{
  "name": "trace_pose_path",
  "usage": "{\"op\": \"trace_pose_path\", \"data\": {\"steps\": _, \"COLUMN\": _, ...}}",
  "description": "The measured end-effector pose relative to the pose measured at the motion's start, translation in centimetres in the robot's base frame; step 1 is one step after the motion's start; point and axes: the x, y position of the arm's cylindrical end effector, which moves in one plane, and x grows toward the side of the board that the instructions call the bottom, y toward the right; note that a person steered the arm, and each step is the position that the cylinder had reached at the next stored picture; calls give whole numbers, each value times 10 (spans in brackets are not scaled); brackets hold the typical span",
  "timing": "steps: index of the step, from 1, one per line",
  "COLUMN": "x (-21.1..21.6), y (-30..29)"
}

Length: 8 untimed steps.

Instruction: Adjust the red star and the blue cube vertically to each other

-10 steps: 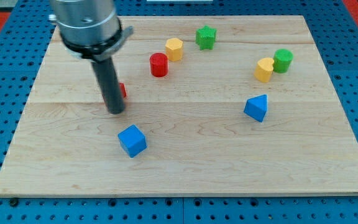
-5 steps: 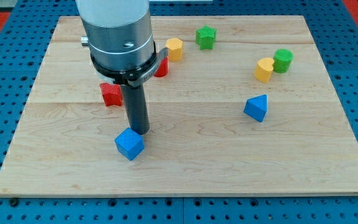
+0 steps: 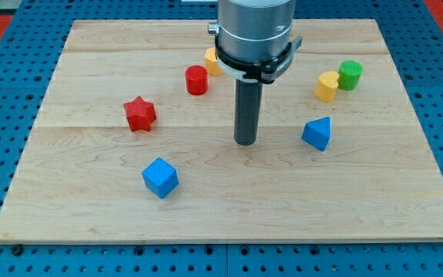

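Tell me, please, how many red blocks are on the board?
2. The red star lies at the view's left, above the blue cube. The red cylinder stands further up, left of my tip. The arm may hide others.

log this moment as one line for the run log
my tip: mid-board, touching nothing | red star: upper left of blue cube, apart | blue cube: view's bottom left of tip

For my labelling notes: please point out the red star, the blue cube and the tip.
red star (image 3: 140, 114), camera view, centre of its top face
blue cube (image 3: 160, 178), camera view, its top face
my tip (image 3: 244, 143), camera view, rod's lower end
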Motion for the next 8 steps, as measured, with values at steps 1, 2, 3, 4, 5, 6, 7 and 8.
{"op": "trace_pose_path", "data": {"steps": 1, "x": 0, "y": -36}}
{"op": "trace_pose_path", "data": {"steps": 2, "x": 7, "y": -93}}
{"op": "trace_pose_path", "data": {"steps": 3, "x": -3, "y": -189}}
{"op": "trace_pose_path", "data": {"steps": 4, "x": -49, "y": -219}}
{"op": "trace_pose_path", "data": {"steps": 5, "x": -62, "y": -168}}
{"op": "trace_pose_path", "data": {"steps": 6, "x": -57, "y": -125}}
{"op": "trace_pose_path", "data": {"steps": 7, "x": -86, "y": -122}}
{"op": "trace_pose_path", "data": {"steps": 8, "x": -89, "y": -32}}
